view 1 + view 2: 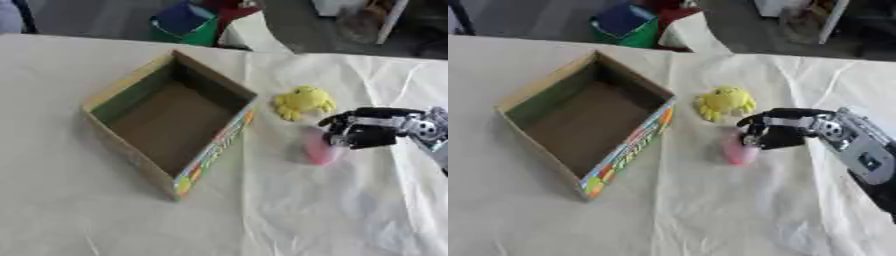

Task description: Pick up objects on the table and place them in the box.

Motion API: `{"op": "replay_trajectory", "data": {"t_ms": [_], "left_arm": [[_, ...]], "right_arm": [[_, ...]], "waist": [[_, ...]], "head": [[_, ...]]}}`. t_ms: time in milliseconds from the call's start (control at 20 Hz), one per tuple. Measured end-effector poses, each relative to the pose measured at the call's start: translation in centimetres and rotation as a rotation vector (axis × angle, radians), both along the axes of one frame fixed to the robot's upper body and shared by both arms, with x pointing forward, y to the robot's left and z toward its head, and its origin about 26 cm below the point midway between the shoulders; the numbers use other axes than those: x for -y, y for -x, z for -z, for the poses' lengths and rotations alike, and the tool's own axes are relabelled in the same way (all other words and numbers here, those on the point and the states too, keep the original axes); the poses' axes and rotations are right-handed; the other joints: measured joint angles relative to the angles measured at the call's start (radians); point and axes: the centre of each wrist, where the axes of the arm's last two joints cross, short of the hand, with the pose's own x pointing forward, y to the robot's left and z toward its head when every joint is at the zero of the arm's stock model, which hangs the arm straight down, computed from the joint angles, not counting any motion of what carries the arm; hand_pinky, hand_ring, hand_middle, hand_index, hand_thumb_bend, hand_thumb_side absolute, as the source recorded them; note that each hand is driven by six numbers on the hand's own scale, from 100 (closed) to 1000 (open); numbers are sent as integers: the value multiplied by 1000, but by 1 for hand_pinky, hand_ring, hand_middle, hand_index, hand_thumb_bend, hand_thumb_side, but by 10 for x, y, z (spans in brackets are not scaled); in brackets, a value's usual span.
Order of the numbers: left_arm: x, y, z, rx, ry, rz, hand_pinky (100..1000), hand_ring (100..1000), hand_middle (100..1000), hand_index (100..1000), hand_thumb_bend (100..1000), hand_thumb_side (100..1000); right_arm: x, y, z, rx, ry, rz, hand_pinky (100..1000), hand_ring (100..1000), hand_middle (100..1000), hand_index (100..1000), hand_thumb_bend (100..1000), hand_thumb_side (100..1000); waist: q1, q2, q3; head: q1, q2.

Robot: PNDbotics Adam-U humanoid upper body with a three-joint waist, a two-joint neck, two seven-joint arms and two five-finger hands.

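Right hand (785,131) is curling onto small pink rounded object (738,150) just left; partial grasp risking slip; yellow plush toy (725,102) beyond, open cardboard box (588,125) further left.

An open cardboard box (166,120) sits left of centre on the desk, turned at an angle, with a brown inside, a green inner wall and a bright printed strip along its right side; nothing lies in it. Just right of its right corner rests a small yellow soft toy (304,101). Nearer, beside the box's right side, lies a pink rounded object (739,148).
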Motion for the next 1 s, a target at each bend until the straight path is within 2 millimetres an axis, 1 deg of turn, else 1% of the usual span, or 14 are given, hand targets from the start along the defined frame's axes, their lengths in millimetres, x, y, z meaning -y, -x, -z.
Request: {"op": "replay_trajectory", "data": {"t_ms": [100, 200, 250, 300, 400, 550, 750, 1000], "left_arm": [[0, 0, 0, 0, 0, 0, 526, 638, 618, 747, 100, 949], [0, 0, 0, 0, 0, 0, 526, 638, 618, 747, 100, 950], [0, 0, 0, 0, 0, 0, 526, 638, 618, 747, 100, 950], [0, 0, 0, 0, 0, 0, 526, 638, 618, 747, 100, 950], [0, 0, 0, 0, 0, 0, 526, 637, 618, 747, 100, 951], [0, 0, 0, 0, 0, 0, 526, 637, 618, 747, 100, 951], [0, 0, 0, -1, 0, 0, 526, 637, 618, 746, 100, 952], [0, 0, 0, -1, 0, 0, 526, 636, 618, 745, 100, 951]], "right_arm": [[-1, 2, -1, -1, 8, -15, 805, 839, 781, 1000, 100, 941], [-3, 2, -2, 0, 13, -30, 804, 843, 790, 1000, 100, 892], [-4, 3, -3, 4, 18, -36, 802, 847, 799, 1000, 100, 838], [-5, 4, -4, 12, 28, -43, 801, 850, 807, 1000, 100, 810], [-6, 5, -6, 35, 61, -61, 795, 859, 827, 988, 100, 701], [-9, 6, -8, 78, 134, -88, 791, 857, 828, 963, 100, 670], [-10, 5, -8, 114, 204, -113, 785, 850, 817, 888, 100, 610], [-11, 5, -8, 143, 236, -130, 779, 843, 795, 785, 100, 551]], "waist": [[0, 0, 0], [0, 0, -1], [0, 0, -1], [0, 0, -1], [0, 0, -1], [0, 0, -2], [0, 2, -2], [0, 3, -2]], "head": [[0, 0], [1, 0], [1, 0], [2, 0], [3, 0], [3, 0], [3, 0], [2, 0]]}}
